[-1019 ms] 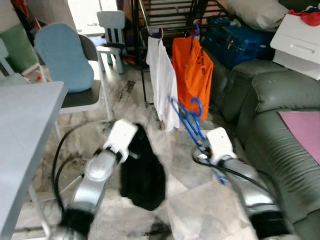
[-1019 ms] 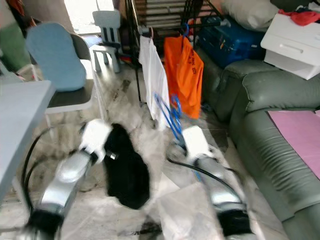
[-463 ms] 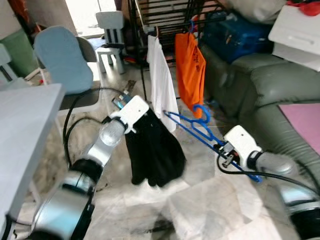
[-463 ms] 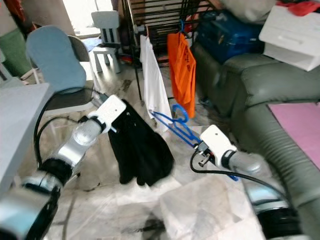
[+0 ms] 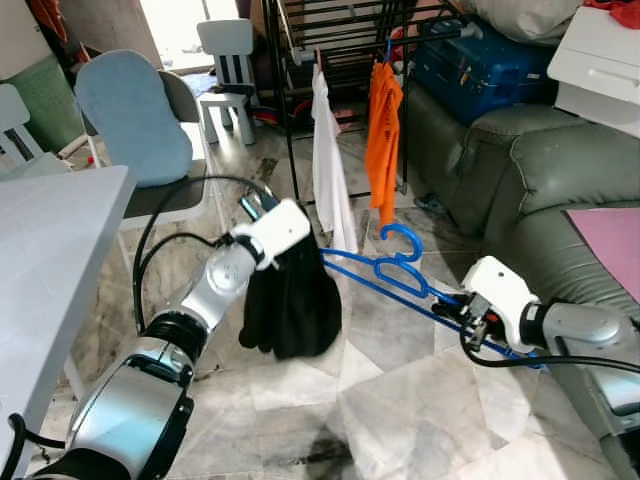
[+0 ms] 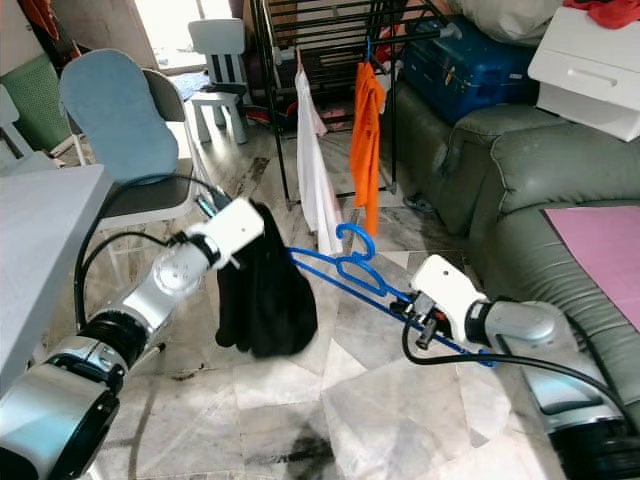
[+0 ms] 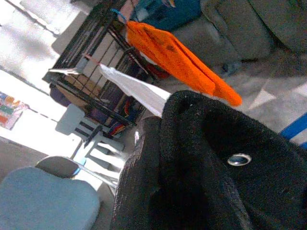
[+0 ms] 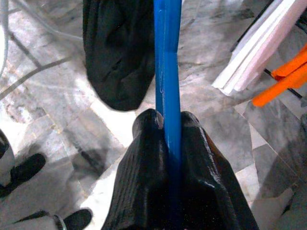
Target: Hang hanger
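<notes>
- Hanger (image 5: 385,268) in blue, held low above the marble floor (image 5: 400,400), its hook curling up in front of the rack and its far end poking against the black garment (image 5: 290,305).
- Right gripper (image 8: 165,143) is clamped on one end of that hanger, both black fingers (image 8: 139,182) pressed tight against the blue bar from either side.
- Right arm reaches in from the sofa (image 5: 540,190) side, the white wrist just behind the grip.
- Left gripper (image 5: 272,225) is up beside the rack, holding the black garment by its top; the cloth hangs down in a bunch, clear of the floor.
- From the left wrist, black fabric with a small metal eyelet covers the fingers, so whether those jaws are closed, I cannot tell.
- Behind both arms stands a black clothes rack (image 5: 330,40), with a white shirt (image 5: 328,170) and an orange shirt (image 5: 382,130) already hanging side by side.
- Off to the left, a grey table (image 5: 50,230) and a chair with a blue cushion (image 5: 130,115).
- A blue suitcase (image 5: 480,65) sits behind the sofa arm.
</notes>
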You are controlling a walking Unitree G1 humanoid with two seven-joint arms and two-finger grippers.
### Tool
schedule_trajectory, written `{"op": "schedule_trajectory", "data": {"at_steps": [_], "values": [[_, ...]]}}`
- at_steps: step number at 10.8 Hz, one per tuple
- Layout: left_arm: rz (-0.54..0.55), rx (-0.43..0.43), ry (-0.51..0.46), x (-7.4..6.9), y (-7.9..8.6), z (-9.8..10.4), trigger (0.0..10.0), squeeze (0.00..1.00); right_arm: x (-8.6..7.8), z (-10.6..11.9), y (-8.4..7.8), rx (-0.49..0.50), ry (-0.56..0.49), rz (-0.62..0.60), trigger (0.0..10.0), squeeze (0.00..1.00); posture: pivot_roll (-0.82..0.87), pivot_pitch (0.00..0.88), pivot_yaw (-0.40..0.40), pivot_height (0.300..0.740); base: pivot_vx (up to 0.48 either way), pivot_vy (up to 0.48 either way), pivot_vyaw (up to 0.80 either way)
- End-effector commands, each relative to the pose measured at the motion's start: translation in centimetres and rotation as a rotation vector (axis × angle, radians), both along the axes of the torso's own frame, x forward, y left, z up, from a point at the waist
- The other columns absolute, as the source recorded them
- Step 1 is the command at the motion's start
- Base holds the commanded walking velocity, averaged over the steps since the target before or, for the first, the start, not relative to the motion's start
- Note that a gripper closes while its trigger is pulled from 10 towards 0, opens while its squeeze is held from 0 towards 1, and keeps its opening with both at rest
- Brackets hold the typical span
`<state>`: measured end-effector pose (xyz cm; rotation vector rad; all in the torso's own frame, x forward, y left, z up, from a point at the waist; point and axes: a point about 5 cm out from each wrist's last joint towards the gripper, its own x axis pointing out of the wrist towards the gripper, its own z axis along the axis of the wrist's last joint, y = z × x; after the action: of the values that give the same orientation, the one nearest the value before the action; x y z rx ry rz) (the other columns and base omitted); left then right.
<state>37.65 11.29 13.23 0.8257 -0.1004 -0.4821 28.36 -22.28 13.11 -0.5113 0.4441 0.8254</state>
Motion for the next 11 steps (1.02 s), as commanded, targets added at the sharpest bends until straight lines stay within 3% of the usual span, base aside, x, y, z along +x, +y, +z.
{"op": "schedule_trajectory", "data": {"at_steps": [1, 4, 6, 8, 9, 11], "values": [[0.02, 0.051, -0.05, 0.5, 0.7, 0.9, 10.0, 0.0, 0.0, 0.9, 0.4, 0.003, -0.026, 0.047, 10.0, 0.0, -0.22, 0.0, 0.101, 0.74, 0.0, 0.0, 0.0], [0.164, 0.142, -0.022, 1.0, 2.9, 0.3, 10.0, 0.0, -0.3, 1.6, 0.2, 0.017, -0.019, 0.08, 10.0, 0.0, -0.23, 0.0, 0.105, 0.74, 0.0, 0.0, 0.0], [0.19, 0.121, -0.001, 1.1, 2.9, 0.2, 10.0, 0.0, 0.0, 1.4, 0.3, 0.004, -0.034, 0.075, 10.0, 0.0, -0.22, 0.0, 0.106, 0.74, 0.0, 0.0, 0.0], [0.178, 0.115, 0.007, 1.1, 2.7, 0.1, 10.0, 0.0, -0.3, 1.1, 1.0, 0.005, -0.022, 0.106, 10.0, 0.0, -0.22, 0.0, 0.11, 0.74, 0.0, 0.0, 0.0], [0.078, 0.06, 0.007, 0.8, 1.6, 0.4, 10.0, 0.0, -0.2, 1.0, 1.0, 0.006, -0.023, 0.102, 10.0, 0.0, -0.22, 0.0, 0.112, 0.74, 0.0, 0.0, 0.0], [0.05, 0.02, -0.034, 0.8, 1.3, 1.1, 10.0, 0.0, -0.2, 0.8, 1.3, 0.01, -0.021, 0.109, 10.0, 0.0, -0.22, 0.0, 0.113, 0.74, 0.0, 0.0, 0.0]]}}
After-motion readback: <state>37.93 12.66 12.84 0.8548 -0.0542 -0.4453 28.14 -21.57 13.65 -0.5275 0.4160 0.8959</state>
